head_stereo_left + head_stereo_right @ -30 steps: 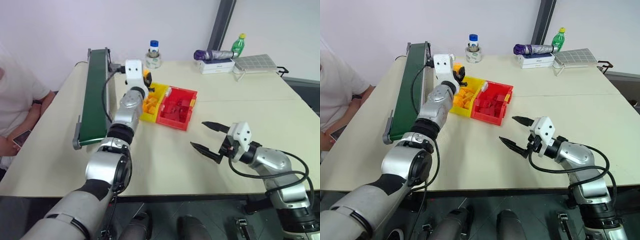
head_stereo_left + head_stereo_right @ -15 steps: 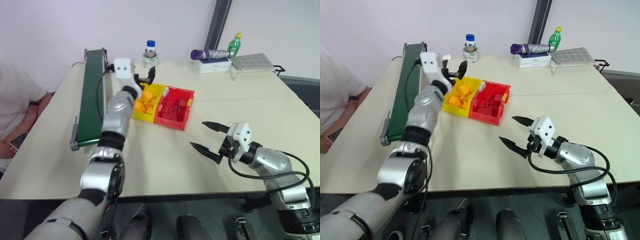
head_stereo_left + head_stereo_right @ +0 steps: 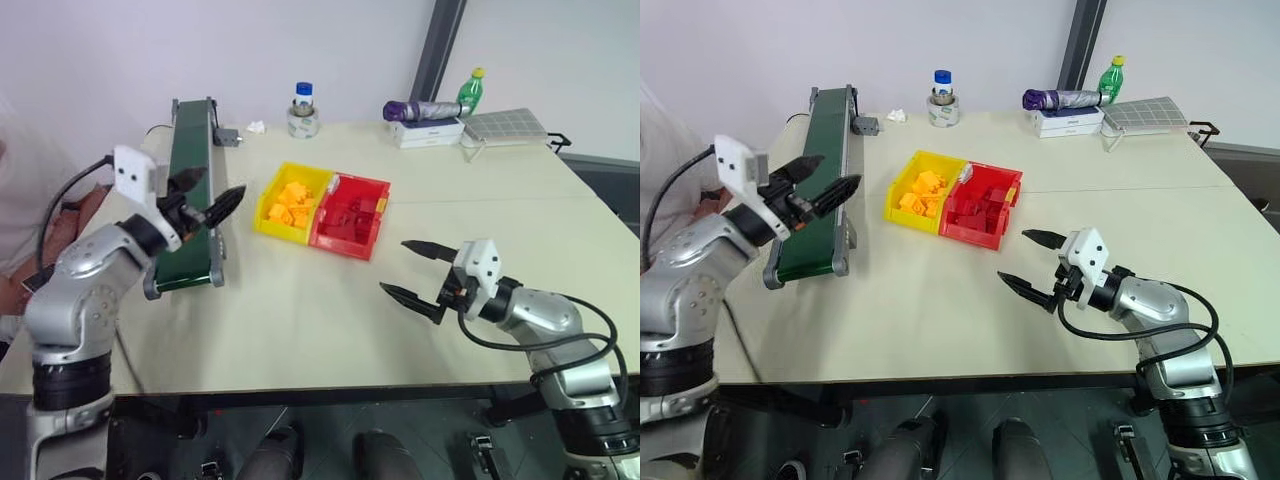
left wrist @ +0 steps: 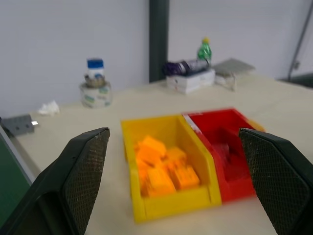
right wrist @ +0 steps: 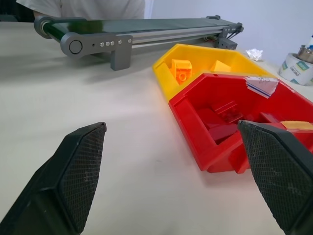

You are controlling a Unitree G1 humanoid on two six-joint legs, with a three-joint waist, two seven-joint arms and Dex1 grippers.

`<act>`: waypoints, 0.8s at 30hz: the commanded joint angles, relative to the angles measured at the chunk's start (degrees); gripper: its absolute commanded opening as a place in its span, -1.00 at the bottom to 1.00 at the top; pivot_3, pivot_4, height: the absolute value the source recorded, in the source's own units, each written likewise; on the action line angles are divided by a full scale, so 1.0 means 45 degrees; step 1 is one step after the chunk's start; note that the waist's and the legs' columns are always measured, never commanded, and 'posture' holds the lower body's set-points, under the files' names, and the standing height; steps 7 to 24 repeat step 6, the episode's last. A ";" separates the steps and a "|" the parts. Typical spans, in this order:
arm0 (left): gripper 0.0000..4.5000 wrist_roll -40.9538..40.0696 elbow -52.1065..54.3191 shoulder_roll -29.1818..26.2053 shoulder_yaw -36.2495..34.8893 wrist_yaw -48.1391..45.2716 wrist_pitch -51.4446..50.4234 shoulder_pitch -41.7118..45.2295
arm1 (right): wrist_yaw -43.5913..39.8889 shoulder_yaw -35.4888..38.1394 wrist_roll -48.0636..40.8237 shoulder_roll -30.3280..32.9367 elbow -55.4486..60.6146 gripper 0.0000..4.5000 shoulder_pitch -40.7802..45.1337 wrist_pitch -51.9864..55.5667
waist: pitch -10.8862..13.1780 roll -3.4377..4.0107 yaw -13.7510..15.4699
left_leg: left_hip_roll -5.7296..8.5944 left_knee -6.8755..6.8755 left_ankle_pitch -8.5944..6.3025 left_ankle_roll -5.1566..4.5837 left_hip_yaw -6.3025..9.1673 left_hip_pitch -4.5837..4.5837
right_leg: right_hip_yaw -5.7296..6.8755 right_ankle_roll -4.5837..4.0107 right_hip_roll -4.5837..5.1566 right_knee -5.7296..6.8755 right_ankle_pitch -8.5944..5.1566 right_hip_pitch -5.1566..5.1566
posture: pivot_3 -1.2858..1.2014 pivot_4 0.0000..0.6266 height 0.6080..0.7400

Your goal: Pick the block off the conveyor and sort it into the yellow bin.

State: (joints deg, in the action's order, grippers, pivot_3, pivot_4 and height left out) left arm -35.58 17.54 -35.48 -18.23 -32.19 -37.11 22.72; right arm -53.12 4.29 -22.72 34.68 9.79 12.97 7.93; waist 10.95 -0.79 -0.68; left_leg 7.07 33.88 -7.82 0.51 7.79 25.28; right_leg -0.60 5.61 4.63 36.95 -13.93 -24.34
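You see a pale beige surface [image 3: 330, 300] that carries everything. On its left side lies the conveyor [image 3: 190, 190], running from the near part to the far edge. Near the middle stands the yellow bin [image 3: 262, 222], touching a red bin [image 3: 352, 243] on its right side. At the far edge you find a roll of tape [image 3: 304, 122] with a small jar on it, a crumpled tissue [image 3: 256, 127], and a white box [image 3: 432, 131].

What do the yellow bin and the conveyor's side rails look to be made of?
The yellow bin: likely moulded plastic, one even bright colour with smooth, faintly glossy walls. The conveyor rails: probably metal, matt grey with a row of small bolts; the belt looks like dull dark green rubber or fabric.
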 commanded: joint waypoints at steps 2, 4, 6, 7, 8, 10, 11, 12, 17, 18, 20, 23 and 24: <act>0.97 0.0096 0.0246 -0.0610 -0.1044 -0.0933 0.0973 -0.1591 | -0.0146 0.0107 -0.0103 0.0009 0.0014 1.00 0.0241 -0.0253 | 0.0001 0.0002 -0.0027 | -0.0003 -0.0019 0.0000 0.0000 -0.0008 0.0000 | -0.0007 -0.0020 0.0003 0.0003 -0.0010 -0.0018 | 0.03 -0.52 1.00; 0.97 0.0642 -0.0146 -0.0845 -0.1120 -0.1440 0.1966 -0.2283 | -0.0185 0.0100 -0.0112 0.0005 -0.0025 1.00 0.0273 -0.0260 | 0.0001 0.0003 -0.0002 | -0.0007 -0.0035 0.0001 0.0000 -0.0008 0.0001 | -0.0007 -0.0031 0.0003 0.0002 -0.0016 -0.0025 | 0.03 -0.52 1.00; 0.97 0.0662 -0.0523 -0.0846 -0.1268 -0.1975 0.2744 -0.2619 | -0.0204 0.0086 -0.0091 0.0001 -0.0047 1.00 0.0305 -0.0273 | 0.0001 0.0003 0.0003 | -0.0008 -0.0041 0.0000 0.0001 -0.0013 0.0002 | -0.0008 -0.0034 0.0007 -0.0002 -0.0018 -0.0027 | 0.03 -0.52 1.00; 0.97 0.0662 -0.0523 -0.0846 -0.1268 -0.1975 0.2744 -0.2619 | -0.0204 0.0086 -0.0091 0.0001 -0.0047 1.00 0.0305 -0.0273 | 0.0001 0.0003 0.0003 | -0.0008 -0.0041 0.0000 0.0001 -0.0013 0.0002 | -0.0008 -0.0034 0.0007 -0.0002 -0.0018 -0.0027 | 0.03 -0.52 1.00; 0.97 0.0662 -0.0523 -0.0846 -0.1268 -0.1975 0.2744 -0.2619 | -0.0204 0.0086 -0.0091 0.0001 -0.0047 1.00 0.0305 -0.0273 | 0.0001 0.0003 0.0003 | -0.0008 -0.0041 0.0000 0.0001 -0.0013 0.0002 | -0.0008 -0.0034 0.0007 -0.0002 -0.0018 -0.0027 | 0.03 -0.52 1.00; 0.97 0.0662 -0.0523 -0.0846 -0.1268 -0.1975 0.2744 -0.2619 | -0.0204 0.0086 -0.0091 0.0001 -0.0047 1.00 0.0305 -0.0273 | 0.0001 0.0003 0.0003 | -0.0008 -0.0041 0.0000 0.0001 -0.0013 0.0002 | -0.0008 -0.0034 0.0007 -0.0002 -0.0018 -0.0027 | 0.03 -0.52 1.00; 0.97 0.0662 -0.0523 -0.0846 -0.1268 -0.1975 0.2744 -0.2619 | -0.0204 0.0086 -0.0091 0.0001 -0.0047 1.00 0.0305 -0.0273 | 0.0001 0.0003 0.0003 | -0.0008 -0.0041 0.0000 0.0001 -0.0013 0.0002 | -0.0008 -0.0034 0.0007 -0.0002 -0.0018 -0.0027 | 0.03 -0.52 1.00; 0.97 0.0662 -0.0523 -0.0846 -0.1268 -0.1975 0.2744 -0.2619 | -0.0204 0.0086 -0.0091 0.0001 -0.0047 1.00 0.0305 -0.0273 | 0.0001 0.0003 0.0003 | -0.0008 -0.0041 0.0000 0.0001 -0.0013 0.0002 | -0.0008 -0.0034 0.0007 -0.0002 -0.0018 -0.0027 | 0.03 -0.52 1.00; 0.97 0.0662 -0.0523 -0.0846 -0.1268 -0.1975 0.2744 -0.2619 | -0.0204 0.0086 -0.0091 0.0001 -0.0047 1.00 0.0305 -0.0273 | 0.0001 0.0003 0.0003 | -0.0008 -0.0041 0.0000 0.0001 -0.0013 0.0002 | -0.0008 -0.0034 0.0007 -0.0002 -0.0018 -0.0027 | 0.03 -0.52 1.00; 0.97 0.0662 -0.0523 -0.0846 -0.1268 -0.1975 0.2744 -0.2619 | -0.0204 0.0086 -0.0091 0.0001 -0.0047 1.00 0.0305 -0.0273 | 0.0001 0.0003 0.0003 | -0.0008 -0.0041 0.0000 0.0001 -0.0013 0.0002 | -0.0008 -0.0034 0.0007 -0.0002 -0.0018 -0.0027 | 0.03 -0.52 1.00; 0.97 0.0662 -0.0523 -0.0846 -0.1268 -0.1975 0.2744 -0.2619 | -0.0204 0.0086 -0.0091 0.0001 -0.0047 1.00 0.0305 -0.0273 | 0.0001 0.0003 0.0003 | -0.0008 -0.0041 0.0000 0.0001 -0.0013 0.0002 | -0.0008 -0.0034 0.0007 -0.0002 -0.0018 -0.0027 | 0.03 -0.52 1.00; 0.97 0.0662 -0.0523 -0.0846 -0.1268 -0.1975 0.2744 -0.2619 | -0.0204 0.0086 -0.0091 0.0001 -0.0047 1.00 0.0305 -0.0273 | 0.0001 0.0003 0.0003 | -0.0008 -0.0041 0.0000 0.0001 -0.0013 0.0002 | -0.0008 -0.0034 0.0007 -0.0002 -0.0018 -0.0027 | 0.03 -0.52 1.00; 0.97 0.0662 -0.0523 -0.0846 -0.1268 -0.1975 0.2744 -0.2619 | -0.0204 0.0086 -0.0091 0.0001 -0.0047 1.00 0.0305 -0.0273 | 0.0001 0.0003 0.0003 | -0.0008 -0.0041 0.0000 0.0001 -0.0013 0.0002 | -0.0008 -0.0034 0.0007 -0.0002 -0.0018 -0.0027 | 0.03 -0.52 1.00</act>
